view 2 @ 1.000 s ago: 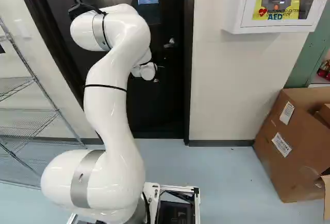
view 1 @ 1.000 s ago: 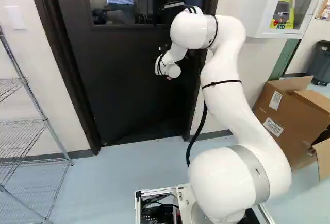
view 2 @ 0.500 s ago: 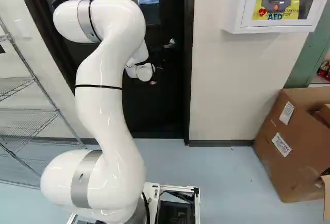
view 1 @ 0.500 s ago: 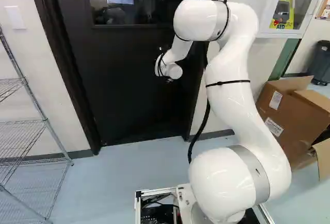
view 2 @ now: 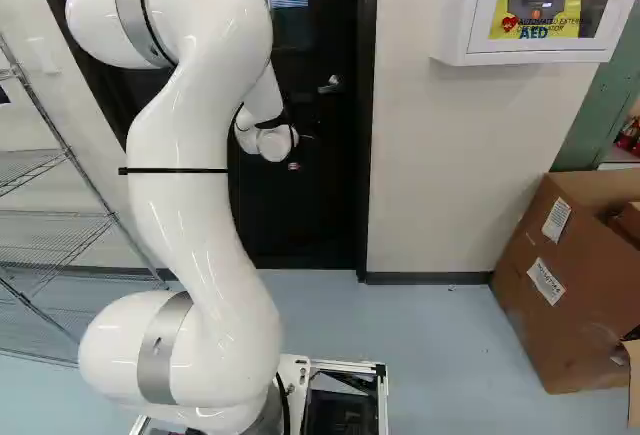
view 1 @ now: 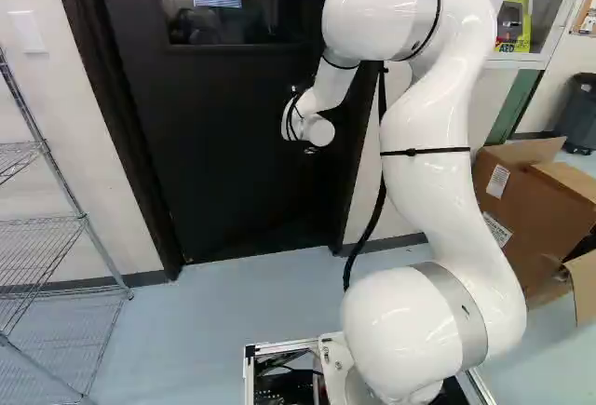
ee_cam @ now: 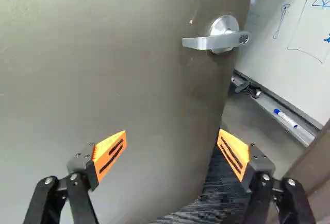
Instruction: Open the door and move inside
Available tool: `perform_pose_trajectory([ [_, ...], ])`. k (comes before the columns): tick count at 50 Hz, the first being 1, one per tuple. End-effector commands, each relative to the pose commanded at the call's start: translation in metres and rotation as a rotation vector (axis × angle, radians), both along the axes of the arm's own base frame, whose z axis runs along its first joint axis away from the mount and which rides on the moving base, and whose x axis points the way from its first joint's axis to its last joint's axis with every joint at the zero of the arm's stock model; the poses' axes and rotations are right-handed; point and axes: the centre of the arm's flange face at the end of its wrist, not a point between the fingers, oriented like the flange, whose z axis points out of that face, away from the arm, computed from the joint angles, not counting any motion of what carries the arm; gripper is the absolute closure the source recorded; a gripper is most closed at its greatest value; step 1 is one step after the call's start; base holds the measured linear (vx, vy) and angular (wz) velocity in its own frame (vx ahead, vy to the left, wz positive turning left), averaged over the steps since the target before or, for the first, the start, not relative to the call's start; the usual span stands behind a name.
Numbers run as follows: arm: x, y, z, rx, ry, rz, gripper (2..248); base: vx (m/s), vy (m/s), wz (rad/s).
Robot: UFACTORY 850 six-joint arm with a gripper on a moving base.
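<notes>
1. One gripper, fingers spread wide, nothing gripped; sits about mid-height in front of the door. Contact with door: can't tell.
2. Door: dark, upright, directly ahead of base. Ajar; wrist view shows a gap past its edge.
3. Silver lever handle on door, near that edge, ahead of the gripper, apart from both fingers.
4. Through gap: whiteboard, tray with blue marker, dark carpet.
5. Wire shelf at left of left base view.
6. Cardboard box, right of right base view, below white cabinet.
</notes>
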Motion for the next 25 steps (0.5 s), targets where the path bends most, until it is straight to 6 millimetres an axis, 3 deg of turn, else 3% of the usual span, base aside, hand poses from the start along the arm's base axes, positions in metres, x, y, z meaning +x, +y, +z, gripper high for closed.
perform_pose_trajectory([
  [25,-0.051,-0.003,0.006,0.01,0.041,-0.02,3,0.0,0.0,0.0],
])
